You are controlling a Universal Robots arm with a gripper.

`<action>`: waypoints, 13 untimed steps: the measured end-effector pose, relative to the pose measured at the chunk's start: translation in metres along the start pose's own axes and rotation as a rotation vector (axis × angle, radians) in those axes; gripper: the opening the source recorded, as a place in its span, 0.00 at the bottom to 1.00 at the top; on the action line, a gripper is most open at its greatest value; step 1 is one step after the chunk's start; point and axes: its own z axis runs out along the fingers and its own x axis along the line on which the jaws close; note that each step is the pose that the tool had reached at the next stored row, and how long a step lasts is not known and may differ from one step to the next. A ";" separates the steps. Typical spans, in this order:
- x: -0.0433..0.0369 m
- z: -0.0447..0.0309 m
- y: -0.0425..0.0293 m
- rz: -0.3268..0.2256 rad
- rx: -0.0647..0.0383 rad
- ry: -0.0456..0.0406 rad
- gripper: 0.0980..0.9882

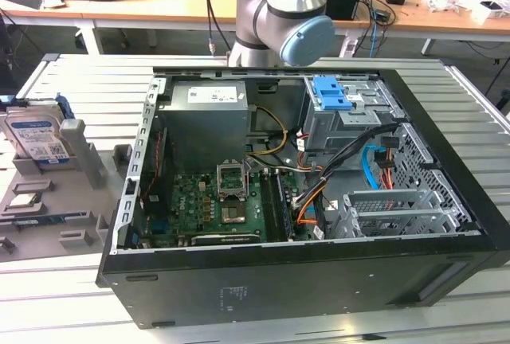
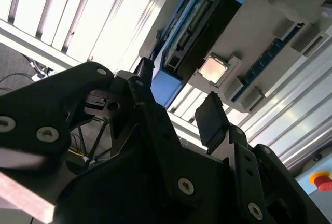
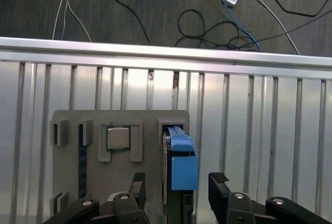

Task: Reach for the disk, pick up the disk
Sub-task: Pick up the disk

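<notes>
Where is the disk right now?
At the exterior view's left, the disk stands on edge in a grey holder on the slatted table, outside the computer case.

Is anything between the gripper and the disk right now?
Nothing visible. In the first wrist view the open gripper lines up with the disk, standing on edge in its grey holder, with no object between them.

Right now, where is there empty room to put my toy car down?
Free: the bare table slats beside the grey holder at the exterior view's lower left, and the strip in front of the computer case. Crowded: inside the case, and the holder, where the disk stands below the open jaws.
</notes>
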 end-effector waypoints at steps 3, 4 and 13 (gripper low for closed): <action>-0.0007 0.0069 -0.0002 -0.001 0.000 0.0000 0.56; -0.0008 0.0084 -0.0002 -0.001 0.000 0.0000 0.56; -0.0012 0.0295 0.0010 -0.004 0.000 0.0001 0.56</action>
